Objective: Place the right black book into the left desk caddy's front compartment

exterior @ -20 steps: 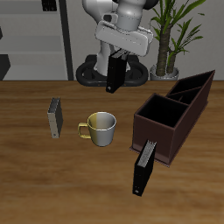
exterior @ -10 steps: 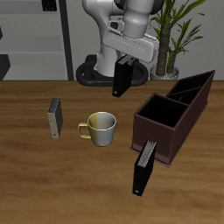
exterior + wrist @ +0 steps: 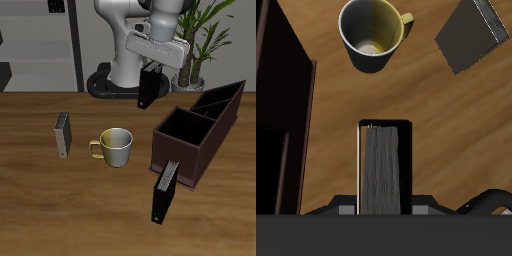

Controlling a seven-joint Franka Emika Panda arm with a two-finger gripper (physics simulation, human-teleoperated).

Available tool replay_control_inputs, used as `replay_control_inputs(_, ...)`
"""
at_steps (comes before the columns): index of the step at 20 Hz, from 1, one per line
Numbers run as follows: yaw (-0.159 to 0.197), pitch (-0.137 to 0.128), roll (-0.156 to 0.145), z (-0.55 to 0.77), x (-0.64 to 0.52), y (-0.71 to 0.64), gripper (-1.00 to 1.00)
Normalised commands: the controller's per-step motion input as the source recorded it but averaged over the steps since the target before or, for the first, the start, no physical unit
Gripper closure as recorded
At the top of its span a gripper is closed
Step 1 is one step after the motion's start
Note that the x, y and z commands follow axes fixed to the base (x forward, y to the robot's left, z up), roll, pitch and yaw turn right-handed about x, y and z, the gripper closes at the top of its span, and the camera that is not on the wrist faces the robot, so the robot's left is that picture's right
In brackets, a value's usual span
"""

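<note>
Since half a second ago, the pincer [image 3: 152, 68] has carried the right black book [image 3: 147, 88] sideways toward the left desk caddy [image 3: 196, 135] — clamped on the book's top, held well above the counter [image 3: 60, 205], apparently tilted slightly. Below sit a mug [image 3: 371, 34] and a grey book [image 3: 470, 34].

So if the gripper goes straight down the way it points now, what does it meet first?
Probably bare table. The gripper holds the right black book pointing down, and the wrist view shows wood under the book's lower end, between the mug and the left desk caddy. Depth is unclear.
</note>
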Motion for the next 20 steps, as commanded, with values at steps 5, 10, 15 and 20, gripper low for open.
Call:
replay_control_inputs(5, -0.015, 0.000, 0.015, 0.04, -0.02, 0.20, 1.00)
replay_control_inputs(10, -0.001, -0.011, 0.050, 0.07, -0.02, 0.24, 1.00)
replay_control_inputs(15, -0.009, 0.006, 0.036, 0.03, 0.04, 0.22, 1.00)
replay_control_inputs(20, -0.011, 0.003, 0.050, 0.03, 0.06, 0.33, 1.00)
